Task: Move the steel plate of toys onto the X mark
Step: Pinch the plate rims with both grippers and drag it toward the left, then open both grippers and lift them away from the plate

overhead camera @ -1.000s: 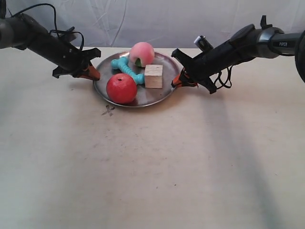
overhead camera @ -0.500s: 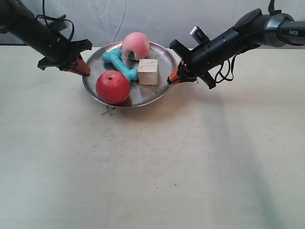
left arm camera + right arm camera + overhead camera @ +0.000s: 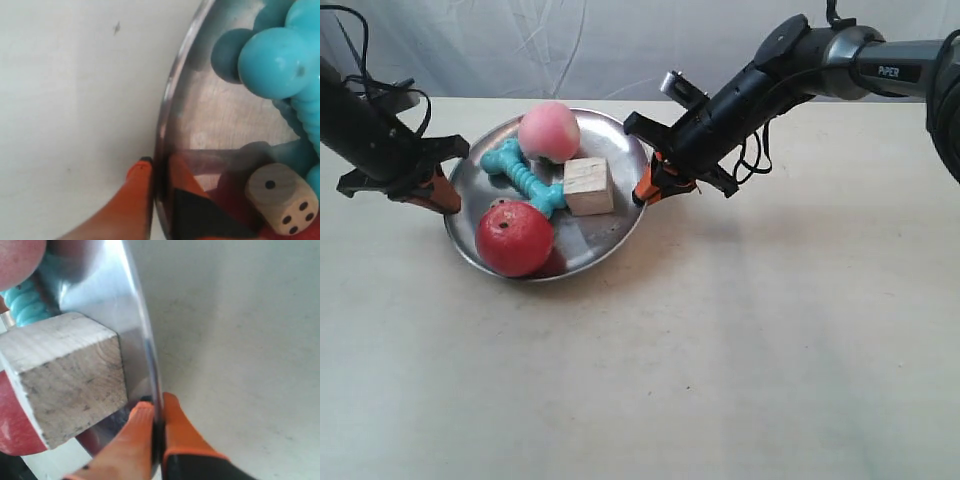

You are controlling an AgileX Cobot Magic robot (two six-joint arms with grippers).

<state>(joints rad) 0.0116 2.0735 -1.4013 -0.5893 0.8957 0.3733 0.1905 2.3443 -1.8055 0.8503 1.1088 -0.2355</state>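
The steel plate (image 3: pixel 605 245) is held at two opposite points of its rim and looks raised off the table. My left gripper (image 3: pixel 445 200) is shut on the rim at the exterior view's left, and my right gripper (image 3: pixel 645 192) is shut on the rim beside the wooden cube (image 3: pixel 588 186). On the plate lie the red apple (image 3: pixel 514 238), pink peach (image 3: pixel 549 131) and turquoise bone (image 3: pixel 525 177). In the left wrist view the gripper (image 3: pixel 159 167) pinches the rim (image 3: pixel 167 100). The right gripper (image 3: pixel 156 407) does the same to the rim (image 3: pixel 142 330), close to the cube (image 3: pixel 65 375). The X mark is hidden.
A pale tabletop (image 3: pixel 720 360) stretches toward the camera and to the right. A white cloth backdrop (image 3: pixel 620 40) hangs behind the table. Cables trail from both arms.
Both arms have carried the plate leftward and toward the camera. The X mark, visible before just in front of the plate, is now covered by it.
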